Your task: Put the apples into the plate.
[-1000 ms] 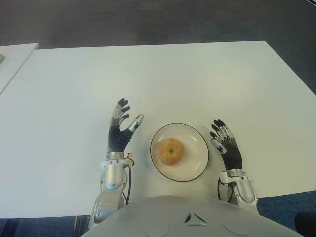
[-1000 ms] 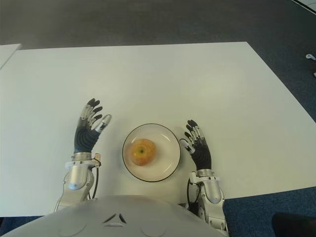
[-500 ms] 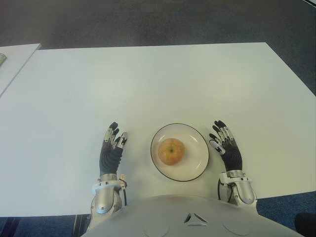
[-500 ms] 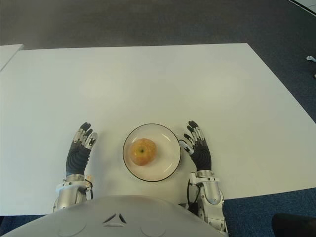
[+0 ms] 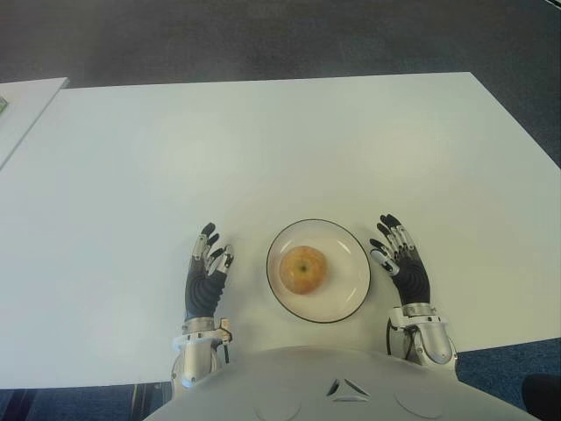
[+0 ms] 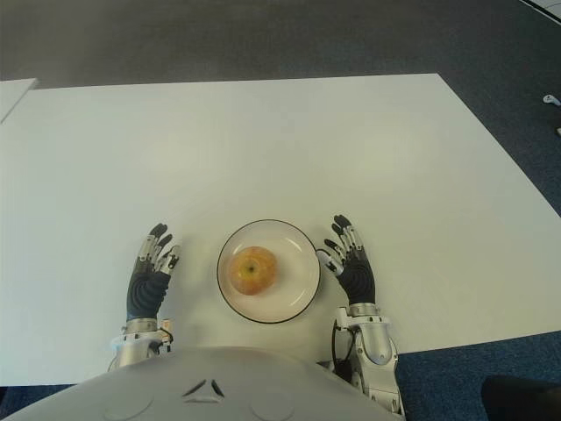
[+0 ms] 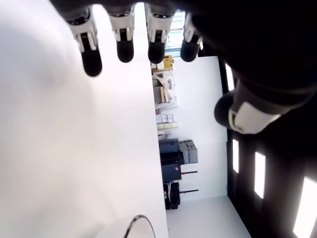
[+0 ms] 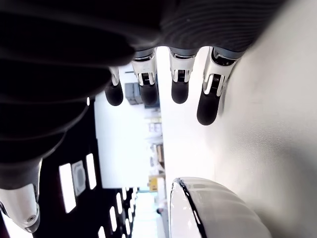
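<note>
Both hands show straight, loosely spread fingers holding nothing. The left hand (image 5: 207,279) sits near the plate (image 5: 351,296), on its left; the right hand (image 5: 401,266) is just beside its right rim. The apple (image 5: 303,268) lies inside the plate on the white table (image 5: 263,149).

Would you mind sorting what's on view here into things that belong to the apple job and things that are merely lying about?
Part of the job:
- apple, lying in the plate
- plate, white with a dark rim
- left hand, open, left of the plate
- right hand, open, right of the plate

Just there:
- white table
- second table at the far left edge
</note>
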Motion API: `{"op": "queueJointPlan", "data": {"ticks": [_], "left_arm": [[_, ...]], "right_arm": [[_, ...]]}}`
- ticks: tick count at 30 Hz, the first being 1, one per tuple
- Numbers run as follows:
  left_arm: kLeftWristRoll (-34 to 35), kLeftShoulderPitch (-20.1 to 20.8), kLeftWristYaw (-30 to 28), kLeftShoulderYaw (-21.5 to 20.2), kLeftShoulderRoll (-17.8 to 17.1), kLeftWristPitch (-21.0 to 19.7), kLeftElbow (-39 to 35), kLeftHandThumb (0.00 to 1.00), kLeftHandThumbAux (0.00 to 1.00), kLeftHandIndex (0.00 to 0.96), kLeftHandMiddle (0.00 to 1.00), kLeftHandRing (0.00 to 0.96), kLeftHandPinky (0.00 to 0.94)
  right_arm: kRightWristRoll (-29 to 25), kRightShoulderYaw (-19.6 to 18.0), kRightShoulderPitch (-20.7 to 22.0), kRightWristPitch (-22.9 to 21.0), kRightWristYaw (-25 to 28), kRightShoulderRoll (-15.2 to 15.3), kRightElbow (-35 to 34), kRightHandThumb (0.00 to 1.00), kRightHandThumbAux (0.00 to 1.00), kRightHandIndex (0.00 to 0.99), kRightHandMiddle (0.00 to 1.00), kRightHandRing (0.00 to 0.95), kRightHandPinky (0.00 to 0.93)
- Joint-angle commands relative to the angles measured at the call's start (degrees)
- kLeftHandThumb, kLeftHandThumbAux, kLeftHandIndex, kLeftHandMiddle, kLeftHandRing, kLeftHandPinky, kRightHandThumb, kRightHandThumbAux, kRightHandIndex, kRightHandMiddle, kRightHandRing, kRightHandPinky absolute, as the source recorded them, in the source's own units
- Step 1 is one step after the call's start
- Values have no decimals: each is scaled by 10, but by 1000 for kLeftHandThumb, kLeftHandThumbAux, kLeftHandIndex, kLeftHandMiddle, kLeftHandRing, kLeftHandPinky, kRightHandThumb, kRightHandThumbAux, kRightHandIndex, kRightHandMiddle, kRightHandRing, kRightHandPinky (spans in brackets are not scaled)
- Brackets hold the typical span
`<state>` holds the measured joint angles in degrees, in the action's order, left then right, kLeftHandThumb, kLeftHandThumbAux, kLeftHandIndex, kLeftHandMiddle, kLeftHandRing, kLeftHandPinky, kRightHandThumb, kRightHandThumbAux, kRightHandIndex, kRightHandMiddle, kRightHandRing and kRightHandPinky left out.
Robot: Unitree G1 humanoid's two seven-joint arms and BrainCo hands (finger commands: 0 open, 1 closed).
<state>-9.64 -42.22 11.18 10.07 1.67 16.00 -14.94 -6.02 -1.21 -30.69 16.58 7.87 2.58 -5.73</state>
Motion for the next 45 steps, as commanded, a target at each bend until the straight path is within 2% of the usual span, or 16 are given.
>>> {"op": "queueJointPlan", "data": {"ticks": [1,11,17,23,27,32,45], "left_arm": [[-1,14,-11,5,-8,41,49,99,471,65,92,124,195],[10,60,-21,-5,-18,132,171,53,460,88,121,137,194],[29,115,-32,-17,-23,208,292,26,457,129,147,146,187],[32,134,-37,-19,-21,247,327,15,460,169,168,160,196],[29,144,-36,-22,-19,258,341,13,449,189,172,162,200],[48,148,-43,-29,-12,239,344,24,469,213,187,174,226],[37,125,-33,-40,2,248,328,28,425,154,170,171,225]], "right_arm": [[0,0,-3,-25,-9,-8,13,101,606,27,12,0,14],[10,-3,-2,-46,-22,-4,-2,112,622,37,29,4,20],[3,-3,-4,-41,-19,-6,-1,124,621,45,45,11,23],[-2,-5,0,-39,-18,-7,4,133,616,54,54,14,30],[-2,-5,2,-36,-18,-9,6,139,610,59,58,18,37],[-3,-5,3,-37,-18,-10,6,143,603,64,57,19,43],[0,-3,1,-34,-20,-12,5,142,610,54,51,15,26]]}}
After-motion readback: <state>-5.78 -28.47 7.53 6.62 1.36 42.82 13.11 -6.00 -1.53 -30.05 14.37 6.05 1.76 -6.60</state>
